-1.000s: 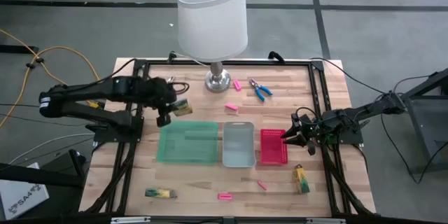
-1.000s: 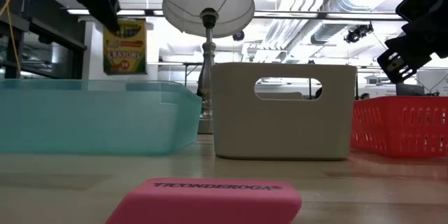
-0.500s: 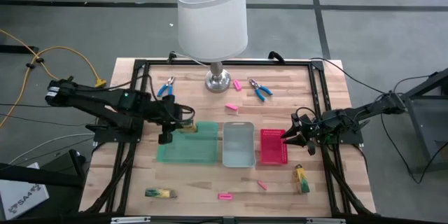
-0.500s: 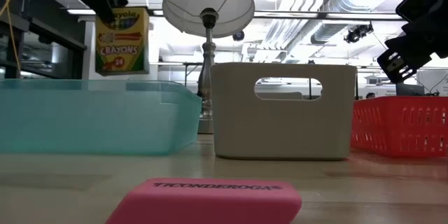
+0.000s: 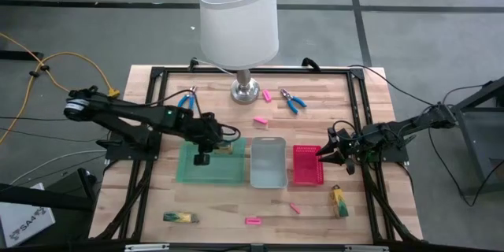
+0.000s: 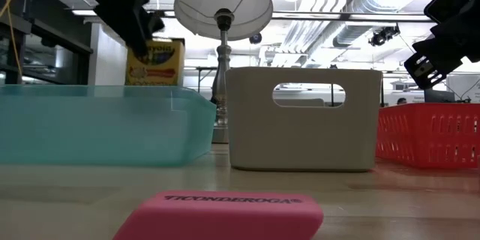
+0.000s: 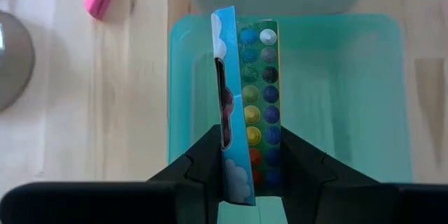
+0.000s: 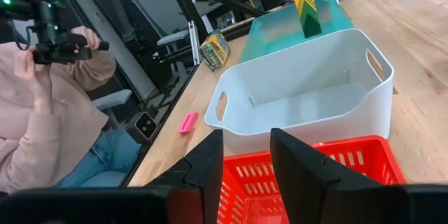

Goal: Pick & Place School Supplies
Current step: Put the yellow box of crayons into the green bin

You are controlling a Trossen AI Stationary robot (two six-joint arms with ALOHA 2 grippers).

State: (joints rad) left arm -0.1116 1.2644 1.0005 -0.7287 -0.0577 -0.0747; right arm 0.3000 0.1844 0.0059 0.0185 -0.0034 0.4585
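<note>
Wooden planks make up the table (image 5: 157, 205), with a white-shaded lamp (image 5: 238, 17) at its far edge and three trays in a row at the middle: green tray (image 5: 206, 171), grey tray (image 5: 268, 165), red basket (image 5: 308, 167). The left gripper (image 5: 203, 157) hangs over the green tray with its fingers clamped on a crayon box (image 6: 155, 61), held upright on its narrow edge; in the left wrist view the box (image 7: 246, 105) stands between the two dark fingers, right above the tray's floor. The right gripper (image 5: 327, 156) waits over the red basket's outer edge, fingers parted and holding nothing.

Other supplies lie loose on the wood: blue pliers (image 5: 293, 100) and pink erasers (image 5: 260, 120) near the lamp, another crayon box (image 5: 180, 217) at the near left and one more (image 5: 339, 199) at the near right.

The risk lies in the release. The box sits close to the tray's far wall, so if let go while high or tilted it could tip against the rim and land leaning, or fall outside. A thin cardboard pack gripped on its faces may also stick to a finger and drag as the jaws part.
</note>
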